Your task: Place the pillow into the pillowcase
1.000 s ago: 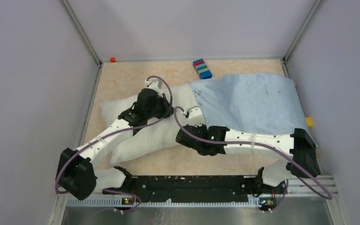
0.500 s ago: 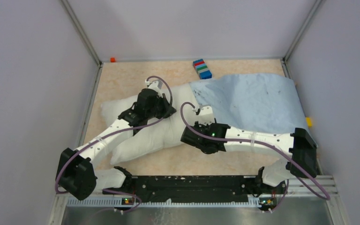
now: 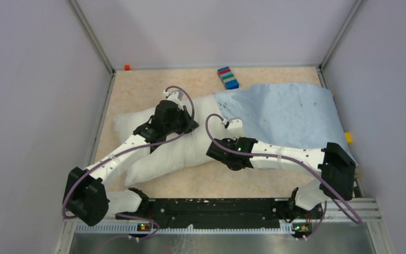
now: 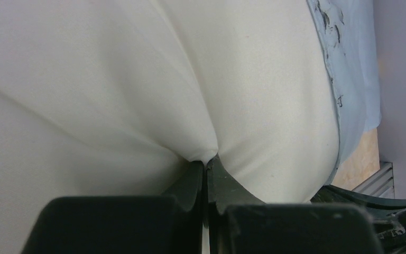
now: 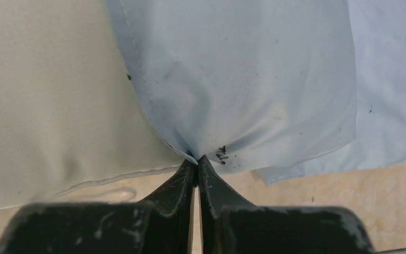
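Softness governs how both things will handle. We see the pillow (image 3: 185, 151) lying slantwise on the counter (image 3: 137, 95), plump and off-white. The pillowcase (image 3: 285, 114) is spread limp and wrinkled to the pillow's right, with its hem lapping over the pillow's right end. We cannot tell how far inside the pillow reaches.

Our left gripper (image 4: 207, 161) has its jaws pressed together on a small fold of the pillow's cover, on the pillow's upper side close to that hem. Our right gripper (image 5: 196, 159) has its jaws all but together on the light-blue hem at the pillow's near right edge, and the cloth gathers to a point at its tips.

We judge the pillow light but bulky and yielding. A pinch takes only the cover, so the stuffing will lag and bulge when pulled, and a corner or seam should give a firmer hold. The pillowcase is thin and will bunch and drag on the pillow. We think it is best held at the hem by a single layer, since nipping both layers would close the mouth.
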Controlling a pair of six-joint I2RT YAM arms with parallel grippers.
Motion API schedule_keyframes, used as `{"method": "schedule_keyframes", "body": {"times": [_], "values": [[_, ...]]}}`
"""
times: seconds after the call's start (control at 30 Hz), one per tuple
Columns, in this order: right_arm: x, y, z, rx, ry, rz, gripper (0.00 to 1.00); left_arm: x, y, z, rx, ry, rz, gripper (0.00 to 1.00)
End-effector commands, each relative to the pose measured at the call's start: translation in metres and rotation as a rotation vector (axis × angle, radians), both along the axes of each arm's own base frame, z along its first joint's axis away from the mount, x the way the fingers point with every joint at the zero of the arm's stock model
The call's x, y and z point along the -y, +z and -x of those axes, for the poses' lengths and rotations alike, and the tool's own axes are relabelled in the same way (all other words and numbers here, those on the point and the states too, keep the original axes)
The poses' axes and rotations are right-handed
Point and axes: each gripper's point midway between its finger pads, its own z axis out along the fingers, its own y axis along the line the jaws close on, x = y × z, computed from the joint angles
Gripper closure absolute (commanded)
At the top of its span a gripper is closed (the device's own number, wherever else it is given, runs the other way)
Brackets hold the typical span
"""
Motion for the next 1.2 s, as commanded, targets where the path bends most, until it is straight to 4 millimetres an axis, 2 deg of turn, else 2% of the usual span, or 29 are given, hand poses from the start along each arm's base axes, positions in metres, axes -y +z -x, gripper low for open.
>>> {"method": "schedule_keyframes", "body": {"times": [0.0,0.1,0.17,0.23,0.27,0.37,0.57,0.67,0.77,0.83,0.93,1.0,1.07,1.17], "values": [[-0.008,0.006,-0.008,0.018,0.012,0.005,1.0,0.002,-0.014,0.009,-0.04,-0.028,-0.006,1.0],[-0.031,0.022,0.0,0.012,0.118,-0.013,1.0,0.003,-0.014,0.009,-0.041,-0.029,-0.001,1.0],[-0.062,0.038,0.013,0.029,0.243,-0.066,1.0,0.004,-0.013,0.008,-0.036,-0.032,0.003,1.0],[-0.097,0.05,0.034,0.023,0.391,-0.147,1.0,0.005,-0.008,0.006,-0.026,-0.034,0.009,1.0],[-0.109,0.055,0.042,0.018,0.445,-0.18,1.0,0.006,-0.006,0.005,-0.023,-0.034,0.009,1.0],[-0.13,0.054,0.059,-0.008,0.557,-0.289,1.0,0.007,-0.001,0.003,-0.011,-0.033,0.014,1.0],[-0.117,0.018,0.061,-0.082,0.535,-0.329,1.0,0.011,-0.002,0.006,-0.03,-0.051,0.034,1.0],[-0.112,0.032,0.053,-0.058,0.504,-0.371,0.99,0.01,-0.014,0.013,-0.058,-0.058,0.037,1.0],[-0.107,0.068,0.038,0.026,0.467,-0.424,0.59,0.006,-0.028,0.021,-0.084,-0.051,0.035,1.0],[-0.102,0.091,0.025,0.067,0.449,-0.47,0.41,0.004,-0.034,0.026,-0.095,-0.047,0.036,1.0],[-0.091,0.116,0.003,0.096,0.407,-0.533,0.27,-0.001,-0.041,0.032,-0.107,-0.04,0.035,1.0],[-0.078,0.128,-0.018,0.134,0.355,-0.541,0.17,-0.004,-0.045,0.037,-0.113,-0.039,0.03,1.0],[-0.064,0.136,-0.04,0.164,0.292,-0.515,0.12,-0.006,-0.049,0.04,-0.117,-0.039,0.023,1.0],[-0.051,0.146,-0.073,0.184,0.236,-0.464,0.11,-0.007,-0.054,0.043,-0.128,-0.041,0.021,1.0]]}}
